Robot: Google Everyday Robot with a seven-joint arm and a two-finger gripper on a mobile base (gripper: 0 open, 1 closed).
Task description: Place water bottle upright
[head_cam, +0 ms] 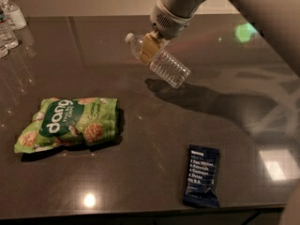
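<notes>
The water bottle (pixel 161 63) is a small clear ribbed plastic bottle with a white cap at its upper left end. It hangs tilted in the air above the dark table (pixel 150 125), cap up-left and base down-right, and casts a shadow on the table below. My gripper (pixel 149 47) comes down from the arm at the top and is shut on the water bottle near its neck, with one tan finger (pixel 148 48) across the front of it.
A green snack bag (pixel 68 122) lies at the left. A dark blue bar wrapper (pixel 202 175) lies near the front edge at the right. Clear bottles (pixel 8 32) and a pump dispenser bottle (pixel 12 11) stand at the far left corner.
</notes>
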